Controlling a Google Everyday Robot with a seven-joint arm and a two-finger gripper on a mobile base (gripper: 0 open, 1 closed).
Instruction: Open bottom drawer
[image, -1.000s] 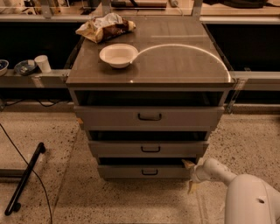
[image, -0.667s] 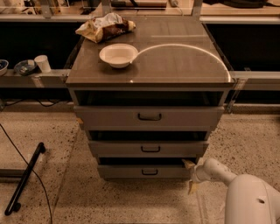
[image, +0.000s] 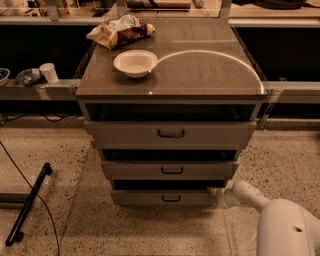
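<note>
The grey cabinet has three drawers, all pulled out a little. The bottom drawer (image: 150, 198) is the lowest and shallowest, with a small dark loop handle (image: 171, 198) at its centre. My gripper (image: 216, 196) is at the drawer's right end, against the front corner, well to the right of the handle. My white arm (image: 280, 222) comes in from the lower right.
A white bowl (image: 135, 62) and a crumpled snack bag (image: 121, 31) lie on the cabinet top (image: 200, 70). The top drawer (image: 170, 134) and middle drawer (image: 172, 170) jut out above. A black bar (image: 29, 202) and a cable lie on the floor at left. A cup (image: 48, 72) stands on the left shelf.
</note>
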